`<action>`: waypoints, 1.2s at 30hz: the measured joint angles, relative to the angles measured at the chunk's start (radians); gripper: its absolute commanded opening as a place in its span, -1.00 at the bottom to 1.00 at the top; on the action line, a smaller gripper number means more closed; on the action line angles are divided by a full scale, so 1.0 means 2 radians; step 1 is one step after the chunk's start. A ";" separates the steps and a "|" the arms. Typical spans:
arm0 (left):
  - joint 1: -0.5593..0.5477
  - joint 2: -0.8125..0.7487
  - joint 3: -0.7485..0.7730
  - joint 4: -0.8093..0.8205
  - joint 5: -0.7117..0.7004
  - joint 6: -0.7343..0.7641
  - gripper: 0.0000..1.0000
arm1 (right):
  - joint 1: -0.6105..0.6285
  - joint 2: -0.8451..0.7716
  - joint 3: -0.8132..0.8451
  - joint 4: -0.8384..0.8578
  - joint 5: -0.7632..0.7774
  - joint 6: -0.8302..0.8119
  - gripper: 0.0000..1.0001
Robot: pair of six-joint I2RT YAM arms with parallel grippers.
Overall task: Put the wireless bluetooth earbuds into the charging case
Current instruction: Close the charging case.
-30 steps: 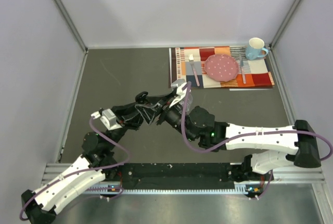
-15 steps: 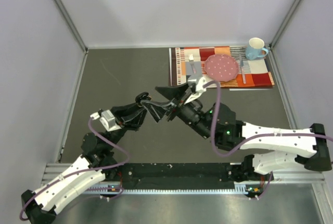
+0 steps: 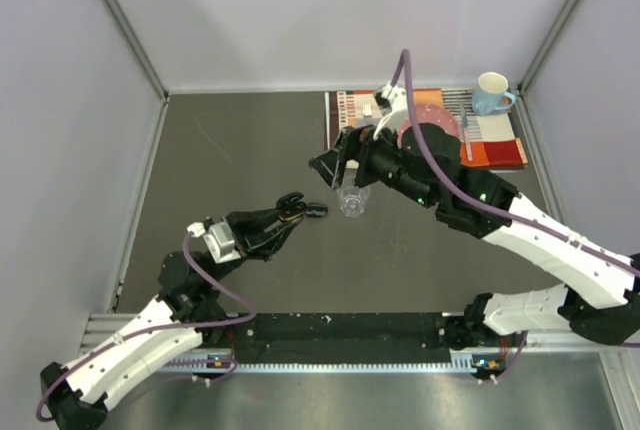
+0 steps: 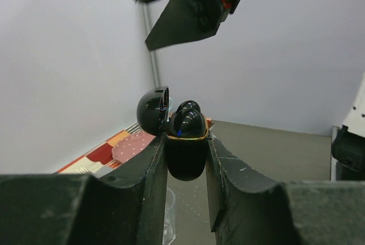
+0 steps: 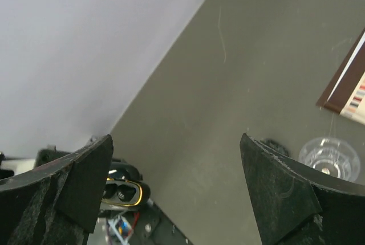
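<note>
Black charging case (image 4: 186,154) is clamped upright in the left gripper (image 4: 186,142), with both jaws pressed against its sides. Its lid (image 4: 151,111) stands hinged open, to the left of the jaws in the left wrist view. Two glossy earbuds (image 4: 187,122) sit in the case mouth, above the gold rim and just past the fingertips.

The right gripper (image 3: 334,164) hangs above and beyond the left jaws, clear of the case. Its jaws are spread wide with nothing between them. From the right wrist the case shows below the left-hand finger (image 5: 85,171), rim up, with two dark buds inside.

A clear plastic cup (image 3: 353,202) stands on the table (image 3: 220,150), beyond the left fingertips and beneath the right jaws. Its contents cannot be determined. A small dark object (image 5: 274,144) lies on the table just beside the cup, and what it is cannot be told. A placemat (image 3: 498,150) bearing a plate (image 4: 134,146) lies behind the right jaws.
</note>
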 measured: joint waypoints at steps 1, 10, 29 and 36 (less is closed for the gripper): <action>0.000 0.004 0.002 0.000 0.010 0.003 -1.00 | 0.000 0.002 -0.001 -0.010 -0.009 0.003 0.83; 0.000 0.053 0.033 -0.002 0.085 0.009 -1.00 | 0.000 0.029 -0.018 -0.059 -0.086 0.021 0.82; -0.002 0.076 0.039 -0.021 0.076 -0.006 -1.00 | -0.001 -0.033 -0.120 -0.040 -0.045 0.082 0.86; -0.002 0.073 0.060 -0.105 -0.043 -0.084 -1.00 | -0.008 -0.115 -0.201 -0.053 0.057 0.132 0.87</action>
